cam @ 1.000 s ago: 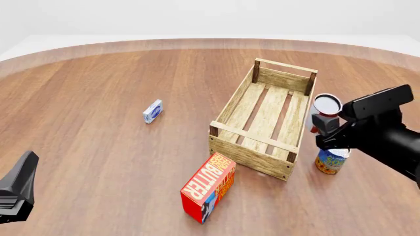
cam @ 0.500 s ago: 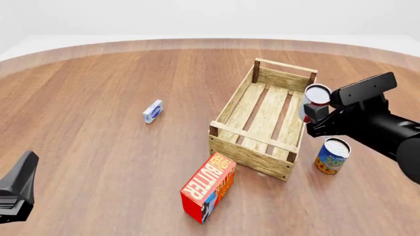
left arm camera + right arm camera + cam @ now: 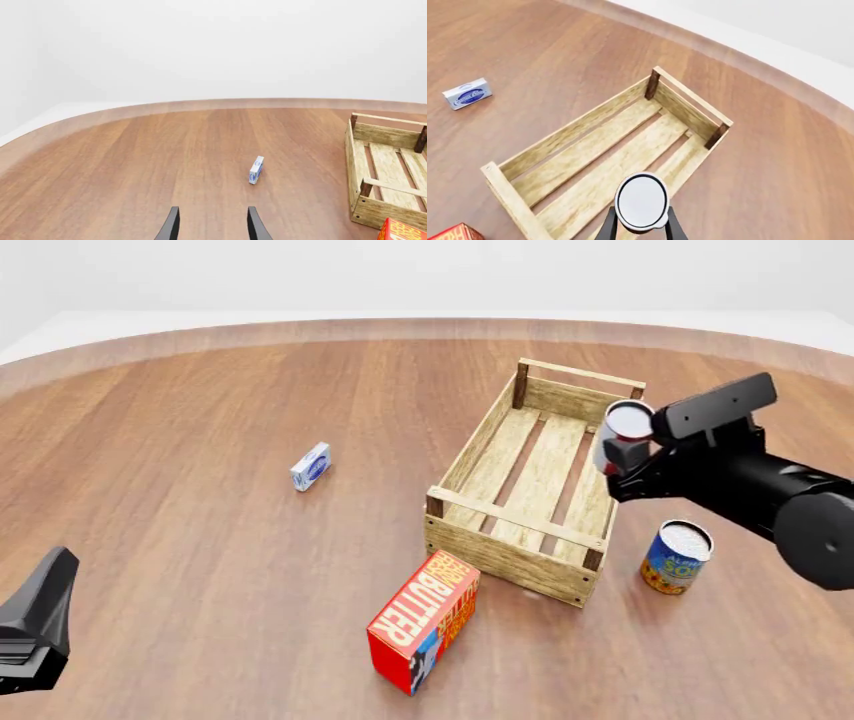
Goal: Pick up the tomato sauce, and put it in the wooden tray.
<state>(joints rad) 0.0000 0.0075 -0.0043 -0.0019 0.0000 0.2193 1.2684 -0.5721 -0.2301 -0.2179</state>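
The right gripper (image 3: 622,452) is holding the tomato sauce (image 3: 625,433) up in the air. Its fingers (image 3: 608,226) are squeezing the can from both sides. The can is hanging over the right side of the wooden tray (image 3: 534,483), not touching it. In the right wrist view, the can's shiny top (image 3: 641,200) is showing above the tray's slats (image 3: 594,170).

The left gripper (image 3: 212,227) is sitting low over the surface (image 3: 200,540), far from the tray. Its fingers (image 3: 171,226) are standing apart and holding nothing.

A blue-and-yellow can (image 3: 674,556) is standing on the surface just right of the tray. A red butter box (image 3: 424,619) is lying near the tray's front. A small blue box (image 3: 310,466) is lying farther left.
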